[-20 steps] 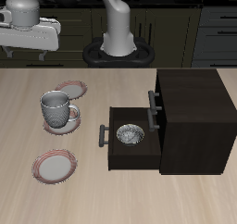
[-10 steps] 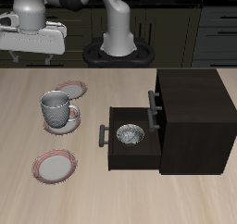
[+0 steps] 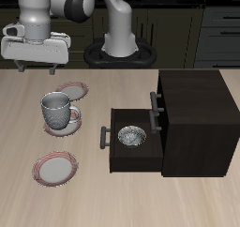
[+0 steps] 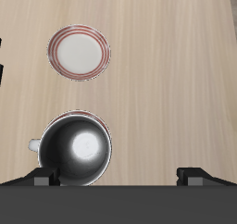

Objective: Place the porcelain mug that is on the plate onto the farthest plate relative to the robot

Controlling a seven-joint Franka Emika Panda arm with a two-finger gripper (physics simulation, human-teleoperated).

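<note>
Progress: nothing moved yet, as I judge it; the porcelain mug sits on the plate, and grasp, lift, carry and set-down are all left.
Gripper: the gripper hangs high above the table's back edge, behind the mug, holding nothing; its fingers stand apart, released.
Mug location: on the middle saucer of three, between the table's front and back edges, beside the open drawer.
Farthest plate: the farthest plate lies bare near the table's front edge, well apart from the mug; the wrist view shows it beyond the mug.
Third saucer: another plate lies just behind the mug, nearer the table's back edge.
Mug material: pale glazed ceramic, round wall, one loop handle; dark glossy interior with a bright highlight in the wrist view.
Plates: shallow, round, white centres, pinkish-red ringed rims.
Table: light wood grain, matt.
Cabinet: dark boxy cabinet with metal bar handles; a grey patterned bowl rests in its drawer.
</note>
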